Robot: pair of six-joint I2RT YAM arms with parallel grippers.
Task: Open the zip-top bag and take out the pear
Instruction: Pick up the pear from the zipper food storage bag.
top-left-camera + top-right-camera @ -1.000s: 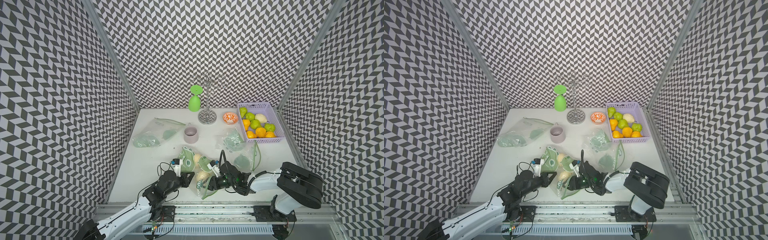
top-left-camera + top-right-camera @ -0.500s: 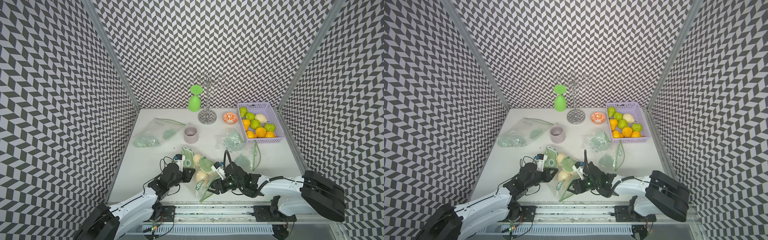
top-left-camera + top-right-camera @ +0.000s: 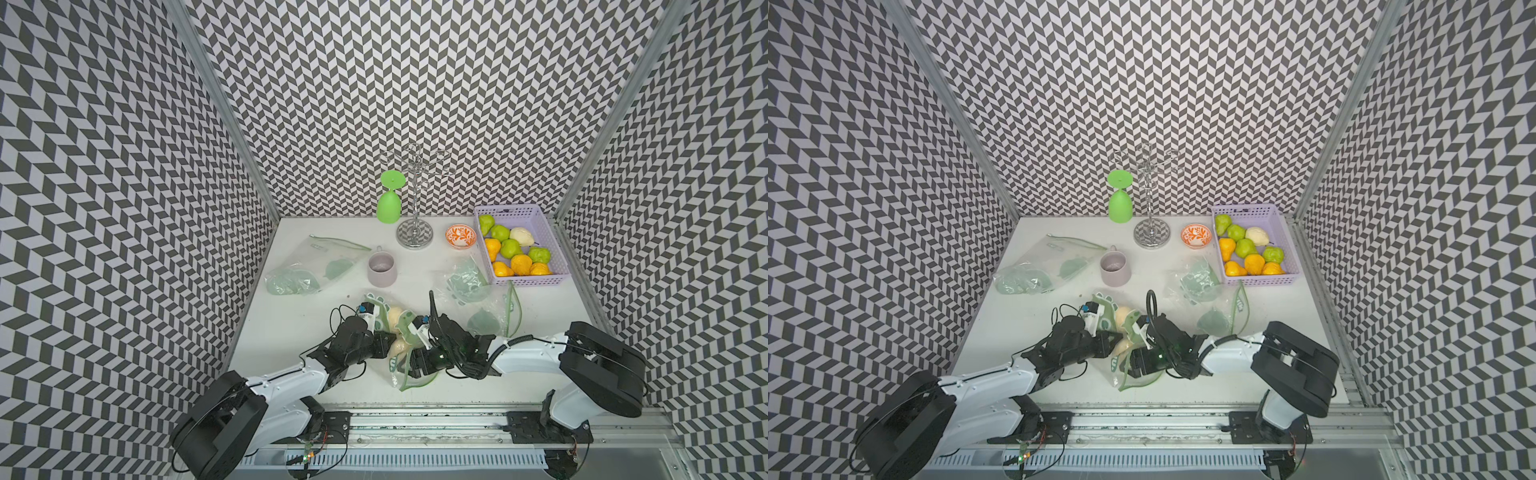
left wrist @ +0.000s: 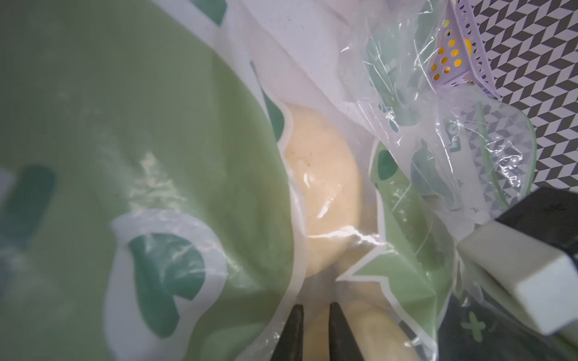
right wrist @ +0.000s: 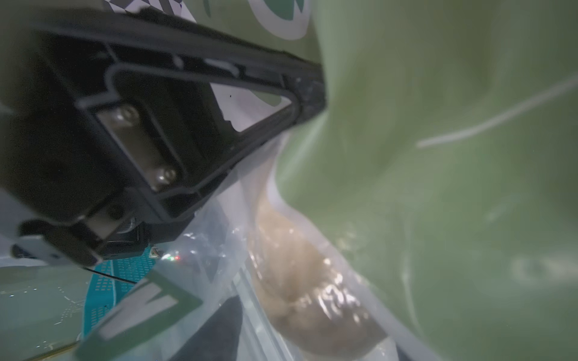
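Observation:
The zip-top bag, clear with green print, lies crumpled at the table's front middle in both top views. A pale yellow pear shows inside it, and a second pale one lies lower between the grippers. My left gripper reaches in from the left. In the left wrist view its fingertips stand almost together, pinching the bag's film over a pear. My right gripper sits in the bag's mouth from the right. One dark finger shows far to one side, beside the pear seen through plastic.
Two other printed bags lie on the table, one at the back left, one on the right. A mauve mug, a chrome rack, a green goblet and an orange bowl stand behind. A purple basket holds several pears.
The right gripper's jaws have spread wider. The right arm's elbow has swung out to the right and back, and the left arm has settled lower. Both grippers stay at the bag.

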